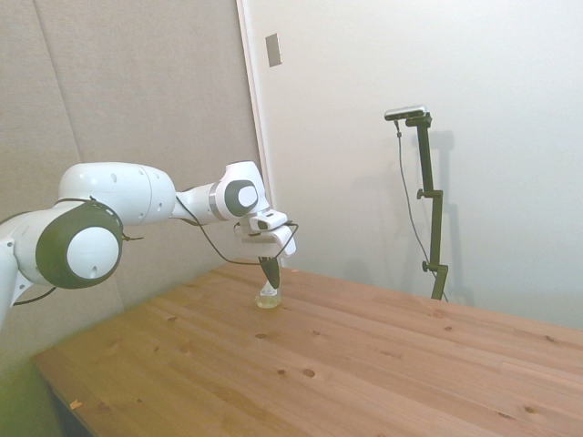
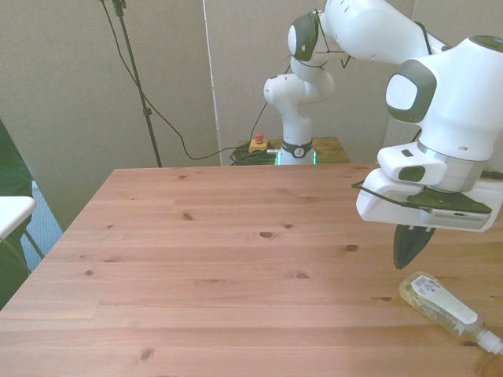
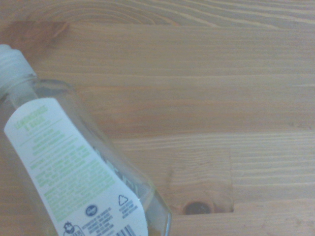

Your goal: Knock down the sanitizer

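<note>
A: Where is the sanitizer?

B: It lies on its side on the wooden counter, label up, near the counter's corner at the front view's right. Its white pump top points toward the near edge; its clear base points back toward my end effector.

A: And the end effector's state?

B: Its dark fingers are together, tapering to one point, holding nothing. The tip hangs just above the counter, beside the bottle's base. From the side view it overlaps the bottle, so I cannot tell whether they touch.

A: The arm's pose?

B: My forearm runs roughly level out over the counter, and the wrist bends down so the end effector points at the sanitizer from above.

A: The wrist view?

B: The sanitizer fills one corner, its white label with green print facing the camera, lying on wood grain beside a dark knot.
</note>
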Tool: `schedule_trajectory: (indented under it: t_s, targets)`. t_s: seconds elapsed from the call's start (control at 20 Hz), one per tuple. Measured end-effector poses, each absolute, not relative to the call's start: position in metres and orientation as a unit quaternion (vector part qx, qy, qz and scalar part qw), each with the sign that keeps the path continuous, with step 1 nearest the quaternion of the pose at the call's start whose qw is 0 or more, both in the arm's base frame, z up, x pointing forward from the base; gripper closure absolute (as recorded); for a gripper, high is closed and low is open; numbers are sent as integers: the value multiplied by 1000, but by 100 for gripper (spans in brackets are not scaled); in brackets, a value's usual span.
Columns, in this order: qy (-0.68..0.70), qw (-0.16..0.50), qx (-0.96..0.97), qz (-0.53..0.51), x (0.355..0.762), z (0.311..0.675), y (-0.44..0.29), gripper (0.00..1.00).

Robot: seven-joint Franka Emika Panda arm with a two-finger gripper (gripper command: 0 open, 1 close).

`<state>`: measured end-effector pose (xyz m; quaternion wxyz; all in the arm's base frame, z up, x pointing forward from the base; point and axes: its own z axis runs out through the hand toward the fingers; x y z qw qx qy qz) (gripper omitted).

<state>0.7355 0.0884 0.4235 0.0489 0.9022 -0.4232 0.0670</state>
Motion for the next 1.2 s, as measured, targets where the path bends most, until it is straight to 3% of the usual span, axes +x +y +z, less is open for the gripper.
schedule_trajectory:
  t_s: [0.25, 0.3, 1.2]
  targets:
    - [-424, 45, 902, 72, 734, 434, 87, 100]
    - [-425, 45, 901, 73, 733, 437, 86, 0]
    - [-409, 49, 910, 51, 644, 471, 72, 0]
